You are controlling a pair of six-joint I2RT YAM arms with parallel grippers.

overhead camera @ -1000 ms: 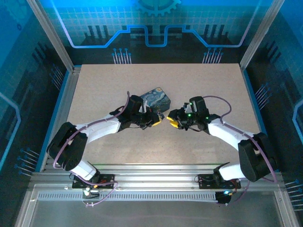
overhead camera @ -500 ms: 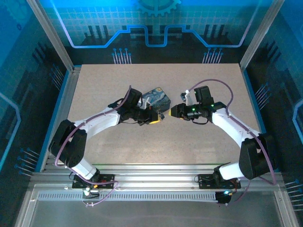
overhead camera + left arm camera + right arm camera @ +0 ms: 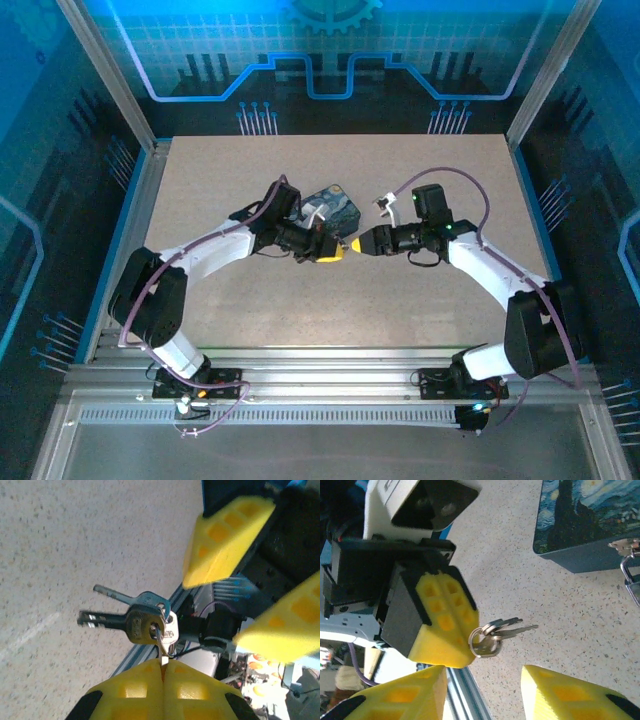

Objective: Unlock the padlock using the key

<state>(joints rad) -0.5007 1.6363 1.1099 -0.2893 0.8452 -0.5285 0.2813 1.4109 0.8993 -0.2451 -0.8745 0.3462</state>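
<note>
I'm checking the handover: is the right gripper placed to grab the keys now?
Probably yes: the right gripper is open facing the keys, which stick out free of the shut left gripper, nothing between.

We see the tin box (image 3: pixel 336 204) on the table (image 3: pixel 220 170), near its middle. Just in front of it is the left gripper (image 3: pixel 332 251). The right gripper (image 3: pixel 357 244) is just to its right, tip facing tip. The key (image 3: pixel 509 627) hangs on its ring at the left gripper's tip, between the two.
</note>
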